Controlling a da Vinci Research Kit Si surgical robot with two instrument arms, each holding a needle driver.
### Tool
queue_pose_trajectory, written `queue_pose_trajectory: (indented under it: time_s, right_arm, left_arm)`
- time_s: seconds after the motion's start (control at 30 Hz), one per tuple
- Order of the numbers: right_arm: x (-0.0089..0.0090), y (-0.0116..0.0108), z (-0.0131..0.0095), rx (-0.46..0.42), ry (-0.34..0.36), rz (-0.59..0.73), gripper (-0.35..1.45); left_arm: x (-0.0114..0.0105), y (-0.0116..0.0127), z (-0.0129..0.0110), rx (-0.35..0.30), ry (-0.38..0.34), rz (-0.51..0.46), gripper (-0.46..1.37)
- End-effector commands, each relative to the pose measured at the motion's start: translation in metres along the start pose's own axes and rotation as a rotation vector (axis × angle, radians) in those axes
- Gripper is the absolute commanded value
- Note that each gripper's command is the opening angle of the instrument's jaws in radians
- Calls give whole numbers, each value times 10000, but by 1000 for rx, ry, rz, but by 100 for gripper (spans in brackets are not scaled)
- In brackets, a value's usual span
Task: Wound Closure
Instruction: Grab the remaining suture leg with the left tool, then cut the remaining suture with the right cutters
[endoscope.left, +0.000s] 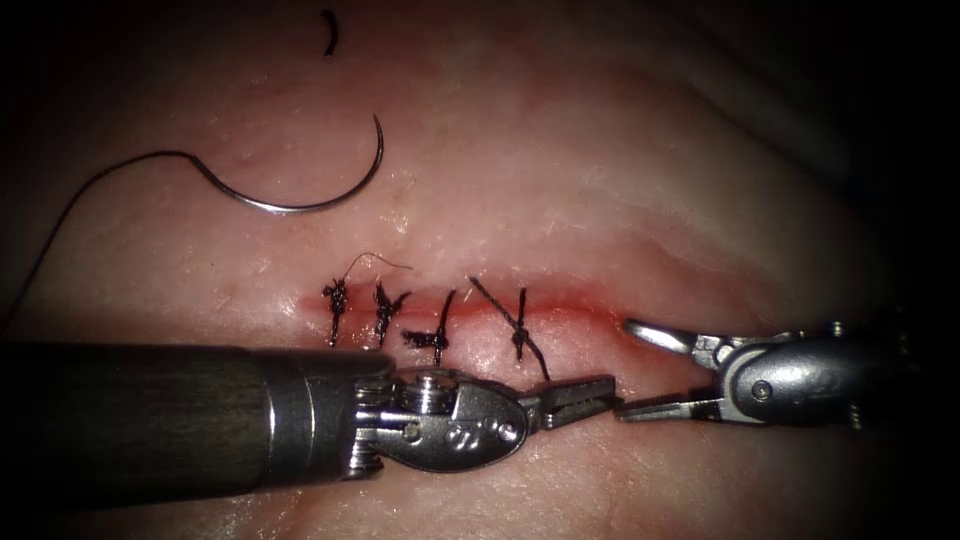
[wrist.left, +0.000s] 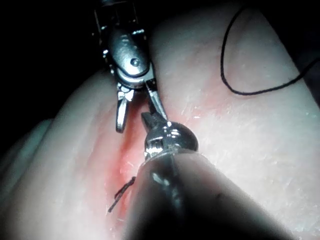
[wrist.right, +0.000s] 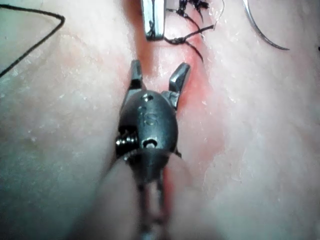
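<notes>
The left arm's steel needle driver (endoscope.left: 580, 397) is clenched on the black thread tail (endoscope.left: 535, 352) of the nearest knot. Facing it, the right arm's steel tool (endoscope.left: 640, 370) gapes, empty. The curved steel needle (endoscope.left: 310, 195) lies free on the pale tissue (endoscope.left: 600, 180), well beyond both, left of the red cut (endoscope.left: 570, 303).

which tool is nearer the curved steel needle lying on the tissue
Left. The left tool, jaws shut, sits below the cut, down-right of the curved steel needle. The open right tool lies further right. Neither holds the needle.
</notes>
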Motion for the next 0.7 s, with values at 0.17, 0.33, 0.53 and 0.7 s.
queue_pose_trajectory:
  time_s: [0.17, 0.33, 0.53, 0.7]
  right_arm:
    - [3, -1, 8, 8, 24, 1, 85]
    - [6, 0, 22, 6, 36, -1, 87]
    - [7, 1, 42, 14, 64, -10, 94]
    - [6, -5, 56, 15, 66, -18, 100]
  left_arm:
    - [-1, 0, -6, -10, 6, 1, -35]
    - [-2, -2, -13, -16, 12, 1, -35]
    - [-3, -2, -15, -14, 17, 1, -35]
    - [-2, -1, -16, -14, 17, 1, -35]
